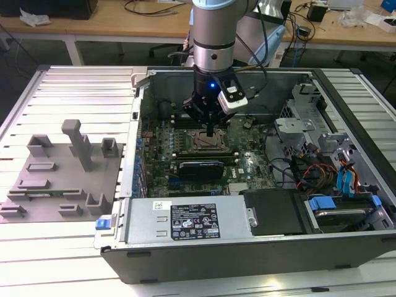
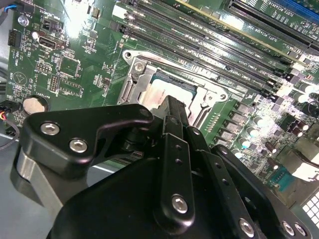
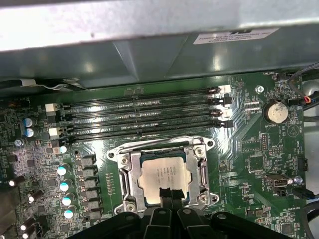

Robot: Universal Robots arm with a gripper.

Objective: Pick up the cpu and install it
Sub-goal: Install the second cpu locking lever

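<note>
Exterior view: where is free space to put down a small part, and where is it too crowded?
Free: the ribbed table beyond the grey fixture tray, and the strip before the computer case. Crowded: inside the case, around the gripper above the cpu, and by the cables.

A ribbed metal table carries the load. An open computer case lies on it toward the exterior view's right, and a grey fixture tray lies at the left, just beside the case.

Silvery cpu flat in socket frame
</note>
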